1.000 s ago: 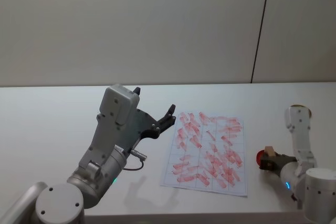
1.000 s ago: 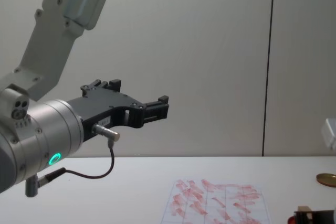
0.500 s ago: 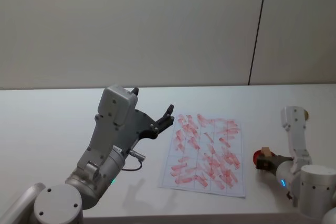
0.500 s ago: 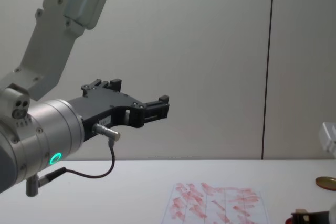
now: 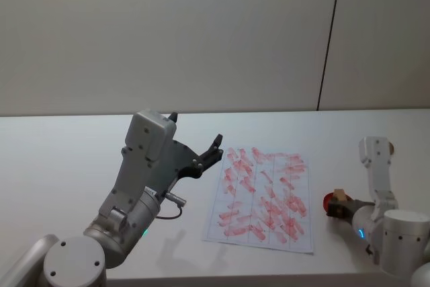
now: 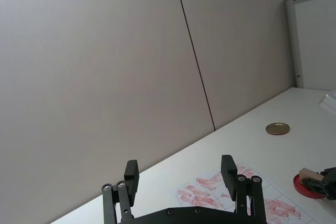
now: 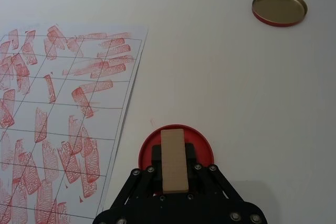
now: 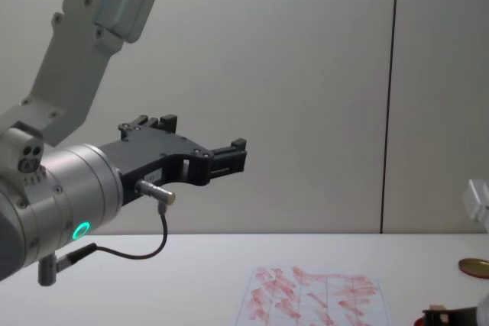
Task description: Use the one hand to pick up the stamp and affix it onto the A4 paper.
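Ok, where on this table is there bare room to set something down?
Bare table lies between the A4 paper and the brass-coloured lid, and left of the paper, below the raised, open left gripper. It is crowded where the right gripper holds the stamp over the red ink pad, close beside the paper.

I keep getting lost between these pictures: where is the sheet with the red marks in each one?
Head view: the A4 paper lies right of centre, low down.
Chest view: the paper is at the bottom edge, right of centre.
Left wrist view: the paper lies beyond the left gripper.
Right wrist view: the paper lies alongside the red ink pad.
Shared landmark: that pad off the paper's right edge, in head and wrist views.
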`<action>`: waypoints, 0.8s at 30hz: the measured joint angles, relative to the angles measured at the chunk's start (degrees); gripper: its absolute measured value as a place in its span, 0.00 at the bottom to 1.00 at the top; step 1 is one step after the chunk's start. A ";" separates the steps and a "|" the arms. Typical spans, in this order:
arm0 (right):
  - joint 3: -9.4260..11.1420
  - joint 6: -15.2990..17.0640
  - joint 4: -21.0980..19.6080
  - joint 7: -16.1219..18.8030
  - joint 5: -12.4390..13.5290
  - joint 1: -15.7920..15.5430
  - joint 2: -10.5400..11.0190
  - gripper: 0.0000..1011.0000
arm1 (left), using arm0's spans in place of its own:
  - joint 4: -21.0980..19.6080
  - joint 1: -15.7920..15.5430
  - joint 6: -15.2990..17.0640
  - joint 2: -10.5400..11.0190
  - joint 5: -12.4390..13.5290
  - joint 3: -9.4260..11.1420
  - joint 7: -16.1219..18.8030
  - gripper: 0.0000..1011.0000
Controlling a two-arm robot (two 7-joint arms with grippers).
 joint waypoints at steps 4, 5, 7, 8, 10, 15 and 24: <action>0.03 0.02 -1.96 -0.23 -0.30 -0.80 0.14 0.22 | 0.00 0.00 0.00 0.00 0.00 0.00 0.00 0.98; 0.03 0.02 -1.96 -0.23 -0.30 -0.80 0.14 0.22 | 0.00 0.00 0.00 0.00 0.00 0.00 0.00 0.98; 0.04 -0.02 -3.13 -0.35 -0.53 -1.31 0.24 0.22 | 0.00 0.00 0.00 0.00 0.00 0.00 0.00 0.98; 0.01 -0.02 -3.75 -0.37 -0.59 -1.53 0.29 0.22 | 0.00 0.00 0.00 0.00 0.00 0.00 0.00 0.98; -0.06 -0.08 -5.13 -0.40 -0.85 -1.98 0.32 0.22 | 0.00 0.00 0.00 0.00 0.00 0.00 0.00 0.98; -0.17 -0.69 -10.05 -0.53 -1.73 -3.27 0.72 0.22 | 0.00 0.00 0.00 0.00 0.00 0.00 0.00 0.98; -1.01 -1.58 -17.14 0.25 -3.75 -5.17 0.92 0.22 | 0.00 0.00 0.00 0.00 0.00 0.00 0.00 0.98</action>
